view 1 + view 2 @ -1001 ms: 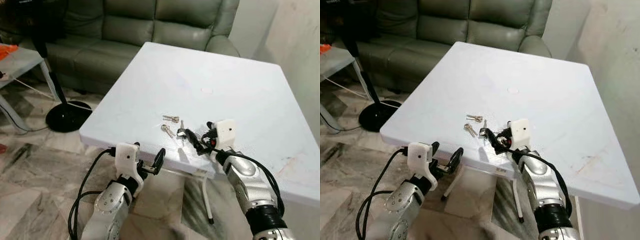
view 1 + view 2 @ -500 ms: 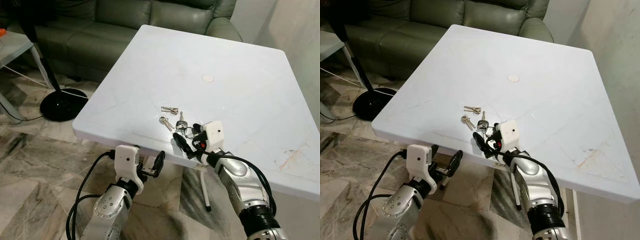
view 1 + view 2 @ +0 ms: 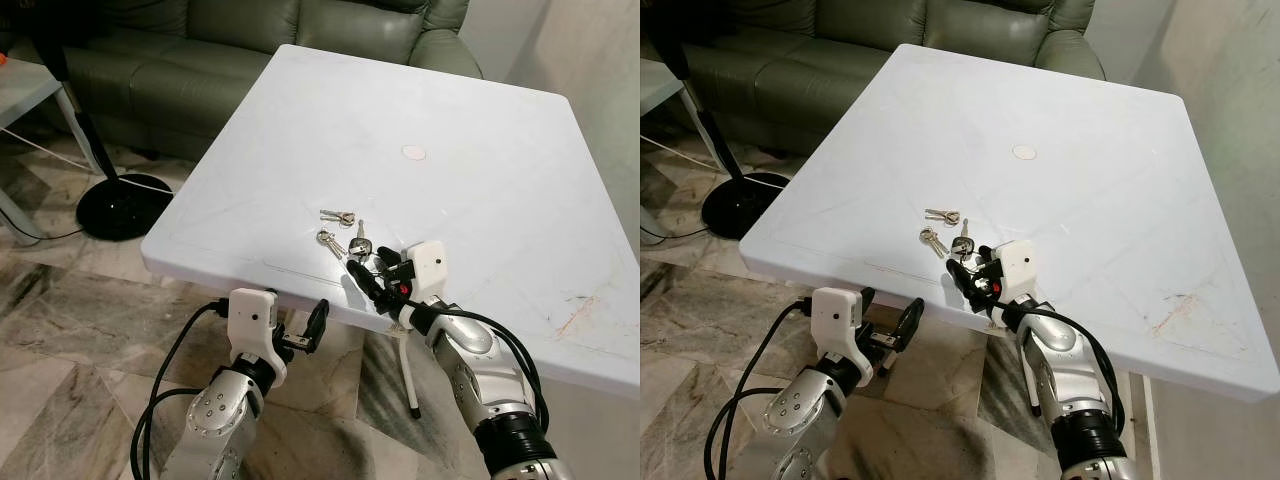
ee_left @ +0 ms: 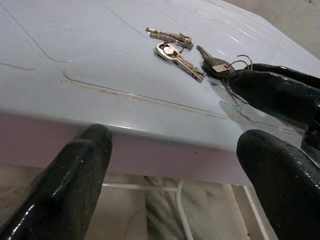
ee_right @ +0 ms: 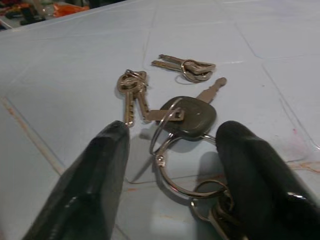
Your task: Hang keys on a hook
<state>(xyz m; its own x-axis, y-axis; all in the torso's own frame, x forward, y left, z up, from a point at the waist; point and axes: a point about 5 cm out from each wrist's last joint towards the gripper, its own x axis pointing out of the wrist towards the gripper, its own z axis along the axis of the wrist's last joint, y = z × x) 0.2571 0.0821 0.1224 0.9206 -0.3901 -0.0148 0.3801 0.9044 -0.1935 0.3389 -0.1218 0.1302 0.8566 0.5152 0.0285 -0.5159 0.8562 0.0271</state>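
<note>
Keys [image 3: 349,238] lie in a loose cluster near the front edge of the white table [image 3: 480,150], and in the head views the right gripper [image 3: 366,274] now sits low at that edge with its black fingers reaching into the nearest bunch; a second ago it was held a little higher and further right of the keys, so it has closed in on them, though part of that shift is the camera tilting down and bringing the whole table closer. The left gripper [image 3: 308,330] hangs below the table edge with its fingers apart, much where it was in both earlier pictures. In the left wrist view the two brass sets [image 4: 173,44] rest flat on the tabletop, the black-headed key [image 4: 212,62] and its wire rings beside them, with the right gripper's dark fingers pressed in just behind those rings. In the right wrist view the fingers [image 5: 95,185] stand spread to either side of the large ring [image 5: 172,155] and the black-headed key, not yet pinched on anything; the ring lies between them, partly propped on the key head, and more rings tangle by the other finger. To my reading the approach is done and the grasp is the step in hand: the fingers need to come together on the ring or the key head before any lift. No hook is in sight here, so carrying and hanging lie well ahead.
</note>
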